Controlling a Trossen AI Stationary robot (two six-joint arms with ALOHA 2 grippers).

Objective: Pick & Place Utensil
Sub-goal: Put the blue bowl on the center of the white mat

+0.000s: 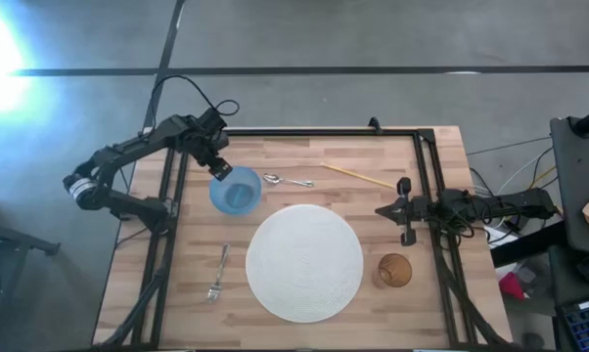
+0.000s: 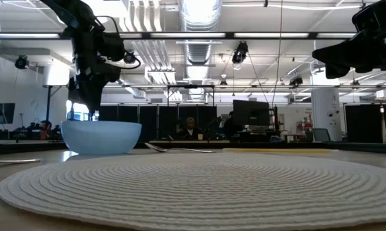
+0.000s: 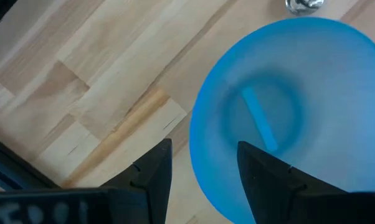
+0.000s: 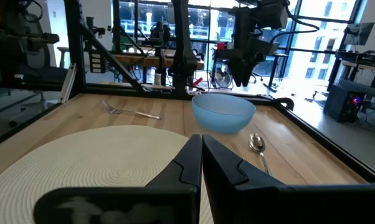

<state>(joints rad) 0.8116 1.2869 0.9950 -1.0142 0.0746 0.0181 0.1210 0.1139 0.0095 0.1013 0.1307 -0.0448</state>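
A blue bowl [image 1: 238,193] stands on the table's left far part. My left gripper [image 3: 203,155] hovers open over the bowl's rim [image 3: 197,146] on the side toward the table's left far corner, one finger over the inside and one outside, with a gap on each side. A metal spoon [image 1: 287,180] lies just right of the bowl, and a fork [image 1: 218,273] lies near the left near edge beside the round white placemat [image 1: 304,262]. My right gripper [image 1: 404,211] waits shut at the table's right, above the wood.
A thin chopstick [image 1: 358,176] lies on the far part, right of the spoon. A brown cup [image 1: 394,270] stands to the right of the placemat. A black frame rail [image 1: 319,131] runs around the table. People sit in the room beyond the table.
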